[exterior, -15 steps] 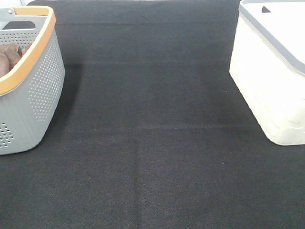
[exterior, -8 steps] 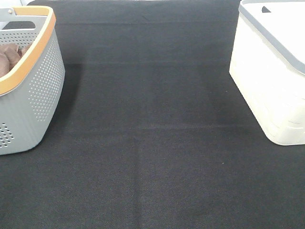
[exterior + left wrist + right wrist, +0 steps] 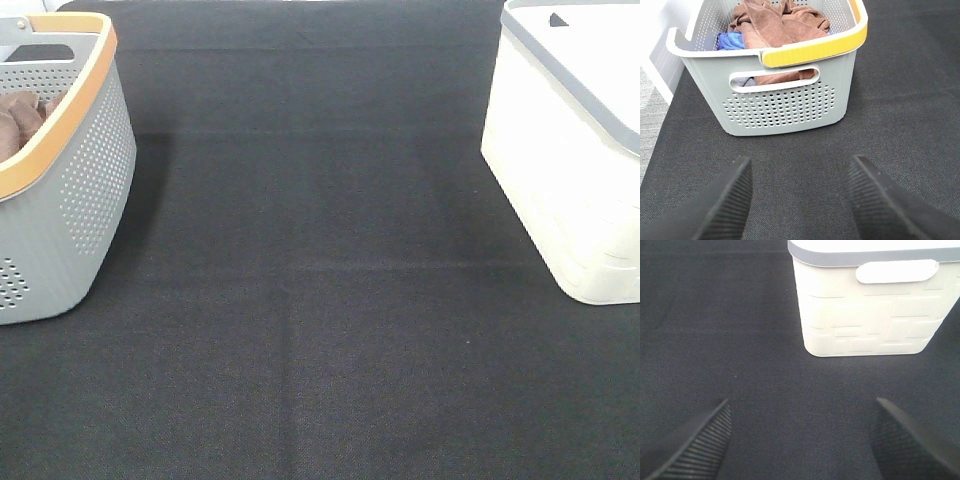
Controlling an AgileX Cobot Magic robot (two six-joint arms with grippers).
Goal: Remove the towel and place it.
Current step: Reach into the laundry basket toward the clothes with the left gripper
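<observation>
Left wrist view: left gripper (image 3: 800,170) spread empty; towel (image 3: 776,22) bunched in grey basket (image 3: 785,107).

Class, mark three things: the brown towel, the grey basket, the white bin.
brown towel (image 3: 775,22), left wrist view, bunched folds
grey basket (image 3: 785,107), left wrist view, perforated front wall
white bin (image 3: 865,325), right wrist view, side wall
</observation>
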